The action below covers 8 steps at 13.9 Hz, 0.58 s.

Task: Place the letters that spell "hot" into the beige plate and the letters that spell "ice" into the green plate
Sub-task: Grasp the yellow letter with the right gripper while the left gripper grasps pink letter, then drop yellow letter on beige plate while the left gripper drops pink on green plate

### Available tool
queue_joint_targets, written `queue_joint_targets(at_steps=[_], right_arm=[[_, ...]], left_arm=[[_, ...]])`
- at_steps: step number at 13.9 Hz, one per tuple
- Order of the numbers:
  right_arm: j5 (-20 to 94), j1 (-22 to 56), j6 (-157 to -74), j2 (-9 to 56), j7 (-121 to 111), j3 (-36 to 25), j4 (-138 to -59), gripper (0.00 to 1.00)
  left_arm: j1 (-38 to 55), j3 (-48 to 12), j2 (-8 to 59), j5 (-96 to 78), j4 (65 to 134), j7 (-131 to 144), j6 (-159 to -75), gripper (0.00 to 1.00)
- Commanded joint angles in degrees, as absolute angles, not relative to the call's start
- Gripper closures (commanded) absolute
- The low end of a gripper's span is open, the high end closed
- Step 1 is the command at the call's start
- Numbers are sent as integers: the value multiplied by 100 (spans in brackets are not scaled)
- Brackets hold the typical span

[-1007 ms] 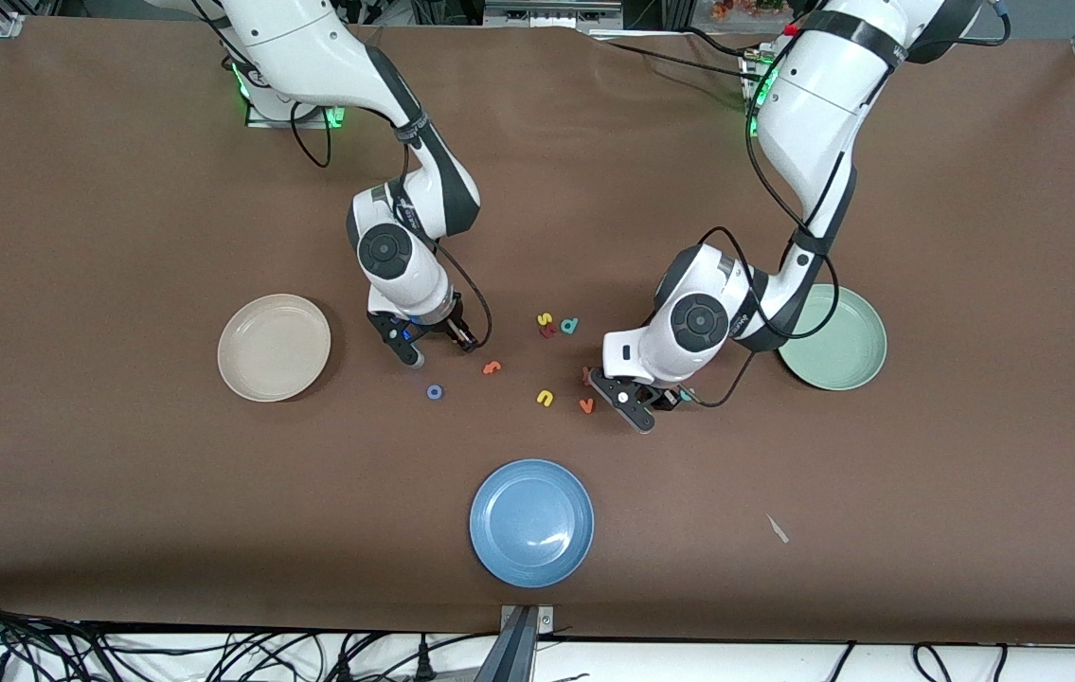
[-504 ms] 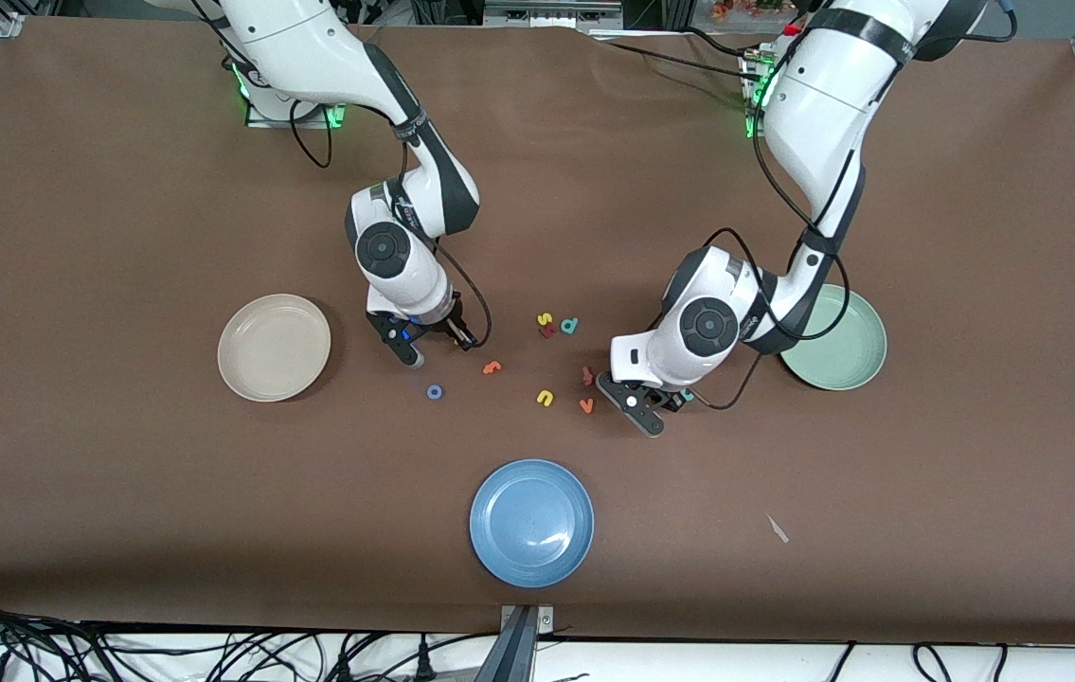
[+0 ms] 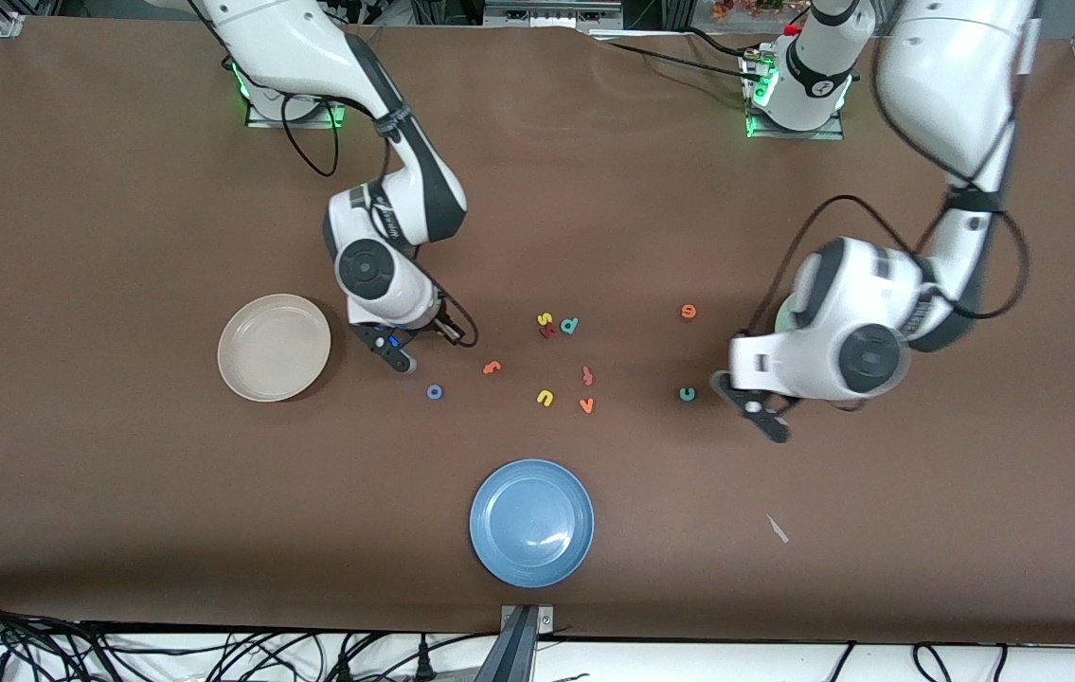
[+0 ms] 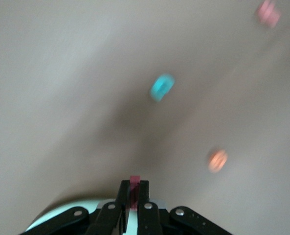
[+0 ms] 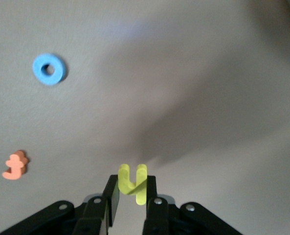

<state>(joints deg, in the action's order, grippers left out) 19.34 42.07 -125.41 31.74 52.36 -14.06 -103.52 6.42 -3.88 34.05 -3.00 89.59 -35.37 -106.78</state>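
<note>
My right gripper (image 3: 395,352) hung low over the table between the beige plate (image 3: 274,347) and the blue o (image 3: 435,391), and its fingers were clamped on the yellow h (image 5: 132,188), which stood upright between the pads in the right wrist view. The blue o lay on the table nearer to the front camera than that gripper, and the orange t (image 3: 492,367) lay just toward the left arm's end from it. The beige plate held nothing. My left gripper (image 3: 762,417) was over the table beside the teal c (image 3: 687,394), and its fingers were pressed together on the dark red i (image 4: 134,180), a small bar poking up between the tips in the left wrist view. The orange e (image 3: 688,312) lay farther from the front camera than the teal c, well apart from it. The green plate (image 3: 782,317) was almost wholly covered by my left arm; only a sliver of rim showed. Mid-table lay the yellow s (image 3: 545,319) touching a red letter (image 3: 548,332), with the teal d (image 3: 570,326) just beside them. Nearer to the camera were the salmon f (image 3: 586,376), the yellow u (image 3: 546,398) and the orange v (image 3: 586,405). The blue plate (image 3: 531,522) sat nearest to the camera.
</note>
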Motion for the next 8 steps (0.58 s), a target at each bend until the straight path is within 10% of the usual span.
queue_joint_targets(at_steps=[1, 4, 6, 7, 8], right_arm=[[1811, 4201, -12243, 2252, 3785, -1879, -11282, 97], [1286, 4201, -12296, 1794, 2666, -2336, -12013, 97], [1090, 4201, -12418, 1653, 1798, -2749, -12330, 96], [1090, 4201, -12602, 1644, 1314, -2986, -12488, 96], [1090, 4201, -12821, 1661, 935, -3162, -12620, 96]], left_arm=[[-217, -492, 3349, -308, 9534, -4314, -10731, 94], [-422, -501, 3270, -316, 10079, -4386, -11169, 91], [-431, -501, 3165, -351, 10361, -4386, -11478, 52], [-431, -510, 3094, -352, 10362, -4394, -11470, 2], [-396, -518, 3007, -343, 10362, -4395, -11444, 0]])
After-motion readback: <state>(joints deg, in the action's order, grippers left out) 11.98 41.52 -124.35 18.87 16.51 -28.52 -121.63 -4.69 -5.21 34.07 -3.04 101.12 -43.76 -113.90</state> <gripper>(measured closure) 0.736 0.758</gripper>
